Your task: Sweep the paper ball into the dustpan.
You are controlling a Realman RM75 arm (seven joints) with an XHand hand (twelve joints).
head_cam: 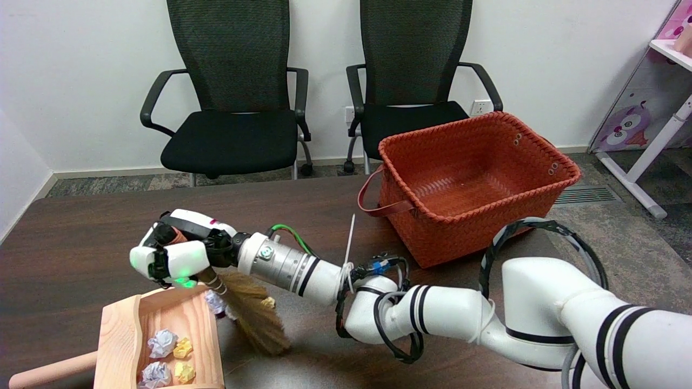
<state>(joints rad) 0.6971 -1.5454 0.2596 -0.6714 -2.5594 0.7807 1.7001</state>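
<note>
Three crumpled paper balls [216,302], two white and bluish and one yellow, lie on the table [81,243] near its front left corner, a white one touching the wooden dustpan [121,324]; the broom [257,316] bristles press against the white ones; the right hand [173,256] grips the broom's handle.

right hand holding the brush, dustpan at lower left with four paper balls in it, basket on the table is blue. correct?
Not quite: the basket is red, as the head view shows. The rest holds: the right hand grips the brush, and the dustpan holds four paper balls.
</note>
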